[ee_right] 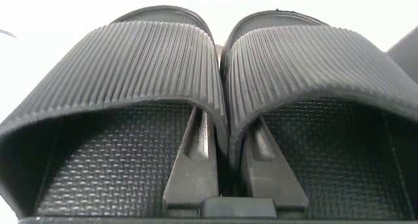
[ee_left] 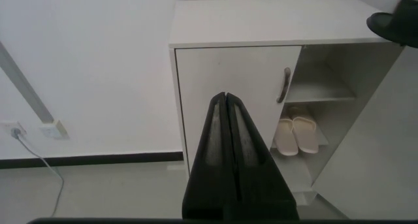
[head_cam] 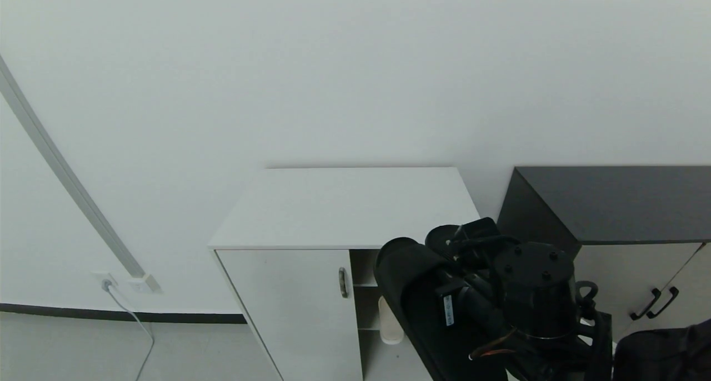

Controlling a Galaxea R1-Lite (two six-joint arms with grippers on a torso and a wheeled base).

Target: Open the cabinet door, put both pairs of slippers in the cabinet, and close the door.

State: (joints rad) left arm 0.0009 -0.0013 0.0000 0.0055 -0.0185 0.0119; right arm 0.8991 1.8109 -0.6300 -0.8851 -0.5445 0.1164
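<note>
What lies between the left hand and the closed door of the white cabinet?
Nothing: in the left wrist view the stretch from the shut left hand to the closed door is bare.

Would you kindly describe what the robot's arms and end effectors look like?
The left end effector is black, with two long tapered fingers. The right arm is black too, with a round bolted wrist cap, a white label and an orange cable.
</note>
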